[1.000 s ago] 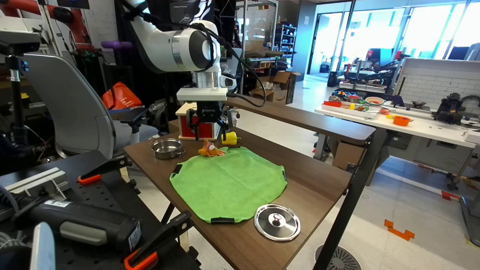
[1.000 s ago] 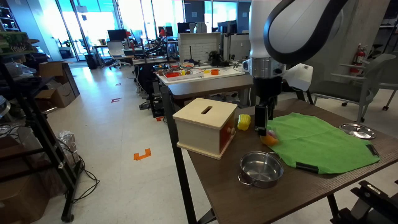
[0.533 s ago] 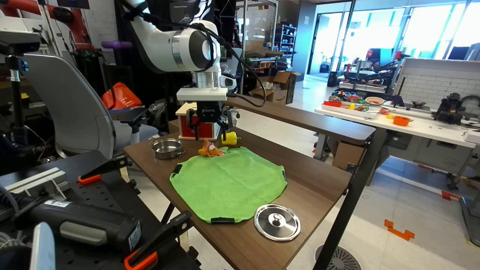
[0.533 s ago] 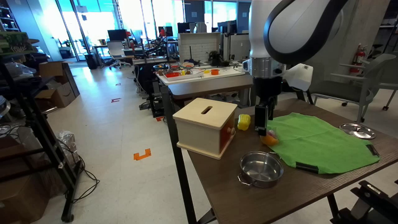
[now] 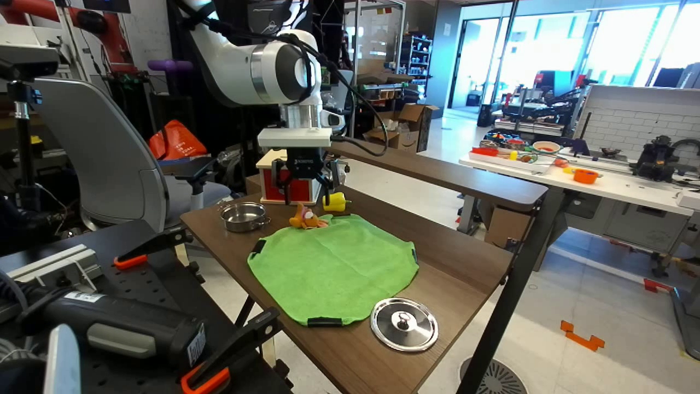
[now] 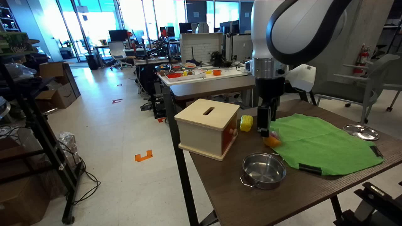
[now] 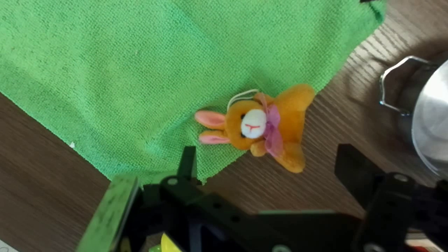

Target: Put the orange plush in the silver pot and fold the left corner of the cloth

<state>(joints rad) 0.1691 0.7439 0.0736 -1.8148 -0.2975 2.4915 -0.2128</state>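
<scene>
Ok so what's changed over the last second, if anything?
Nothing visibly, in both exterior views: nothing moved, was grasped or let go. The pincer still hangs open near the orange plush, and the green cloth, silver pot and lid stay put.

Claw (image 5: 307, 200) spread above orange plush (image 5: 304, 219) at edge of green cloth (image 5: 333, 268); silver pot (image 5: 244, 221) near plush; lid (image 5: 404, 334) beside cloth.
</scene>
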